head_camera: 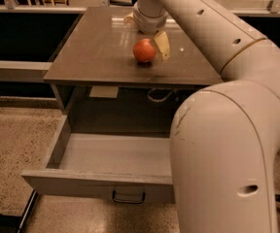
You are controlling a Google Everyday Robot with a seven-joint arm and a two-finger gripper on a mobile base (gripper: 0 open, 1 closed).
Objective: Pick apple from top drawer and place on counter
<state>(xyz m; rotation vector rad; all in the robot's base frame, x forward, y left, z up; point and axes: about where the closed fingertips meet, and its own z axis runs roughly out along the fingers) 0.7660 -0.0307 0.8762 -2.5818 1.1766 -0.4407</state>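
The red-orange apple (144,50) rests on the glossy brown-grey counter (96,47), near its middle. My gripper (146,37) hangs from the arm just above and behind the apple. It is open: one pale finger (162,44) stands to the apple's right, the other finger (129,18) is further back on the left. Neither holds the apple. The top drawer (81,186) is pulled out below the counter, its inside is bare, and its black handle (128,197) sits at the centre of the front panel.
My large white arm (227,144) fills the right side and hides the drawer's right end. A dark low shelf (18,38) runs to the left behind the cabinet. Speckled floor (13,140) lies to the left of the drawer.
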